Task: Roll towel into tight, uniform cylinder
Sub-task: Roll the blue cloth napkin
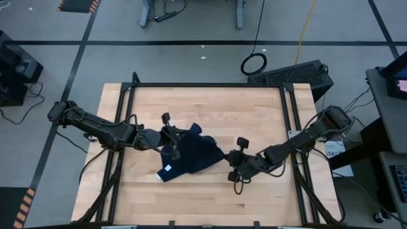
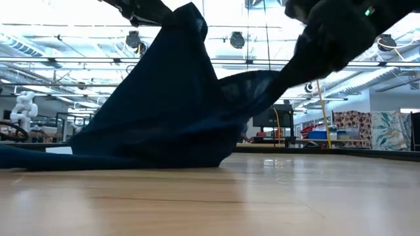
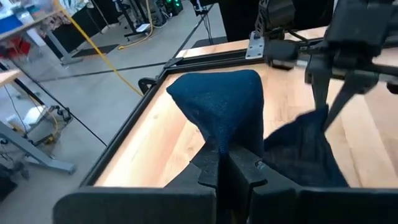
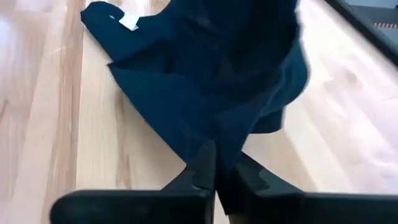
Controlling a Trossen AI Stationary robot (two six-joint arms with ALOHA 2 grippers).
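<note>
The counter (image 1: 254, 108) carries the towel (image 1: 194, 156) near its middle, crumpled, part lifted in a peak, its white tag (image 1: 168, 168) at the near edge. The left tool (image 1: 173, 138) is closed on the towel's left side; the right tool (image 1: 224, 157) is closed on its right corner. This looks like the spreading step before rolling. Next, both arms likely need to pull apart and lay the cloth flat.
</note>
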